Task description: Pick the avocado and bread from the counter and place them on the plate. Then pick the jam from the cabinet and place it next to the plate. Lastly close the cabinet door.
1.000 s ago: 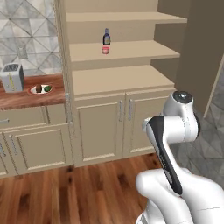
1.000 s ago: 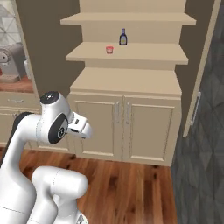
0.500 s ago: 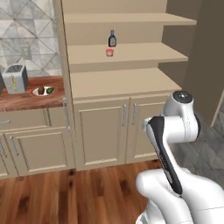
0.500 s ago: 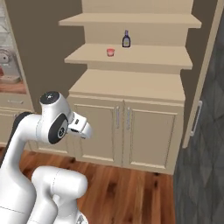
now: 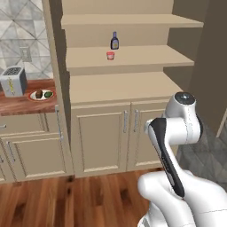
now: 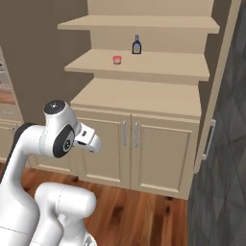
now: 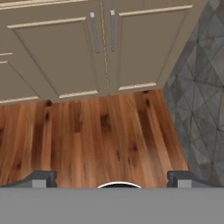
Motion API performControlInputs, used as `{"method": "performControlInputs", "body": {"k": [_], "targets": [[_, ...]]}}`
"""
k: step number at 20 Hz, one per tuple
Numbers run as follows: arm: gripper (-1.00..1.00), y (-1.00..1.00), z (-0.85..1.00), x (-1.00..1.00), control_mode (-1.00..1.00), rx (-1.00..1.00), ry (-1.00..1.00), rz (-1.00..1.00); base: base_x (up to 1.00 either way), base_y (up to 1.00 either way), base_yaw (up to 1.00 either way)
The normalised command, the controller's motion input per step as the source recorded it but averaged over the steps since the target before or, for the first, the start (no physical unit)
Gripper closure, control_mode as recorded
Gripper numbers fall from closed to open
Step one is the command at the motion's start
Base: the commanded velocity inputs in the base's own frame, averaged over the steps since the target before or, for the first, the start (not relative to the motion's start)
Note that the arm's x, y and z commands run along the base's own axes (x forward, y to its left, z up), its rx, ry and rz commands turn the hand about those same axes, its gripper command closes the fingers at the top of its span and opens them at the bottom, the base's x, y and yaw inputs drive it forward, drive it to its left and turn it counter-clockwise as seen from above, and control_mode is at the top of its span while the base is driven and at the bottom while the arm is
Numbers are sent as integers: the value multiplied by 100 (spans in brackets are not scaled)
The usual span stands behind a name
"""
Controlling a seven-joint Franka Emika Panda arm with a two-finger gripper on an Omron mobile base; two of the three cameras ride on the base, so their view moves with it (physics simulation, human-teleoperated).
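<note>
The base has driven toward the cabinet [image 5: 119,88]; the jam [image 5: 110,55] now sits nearer, above the released, empty claw [image 7: 112,177].

Glossy white rounded arm [image 5: 177,133], dark grey joint bands, round cap.

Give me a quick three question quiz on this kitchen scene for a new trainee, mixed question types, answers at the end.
1. True or false: the jam stands on the same cabinet shelf as the dark bottle.
2. What lies on the plate beside the toaster?
A) nothing
B) the bread and the avocado
C) the jam
3. Fill in: the hand is ____ and holds nothing.

Key: 1 true; 2 B; 3 open
</note>
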Motion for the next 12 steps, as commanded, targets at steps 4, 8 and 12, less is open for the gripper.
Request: {"method": "performControlInputs", "body": {"k": [4,8,12], "targets": [[-100,0,0,0,100,0,0,0,42,-23,0],[-100,0,0,0,100,0,0,0,51,-8,0],[-100,0,0,0,100,0,0,0,53,0,0]]}}
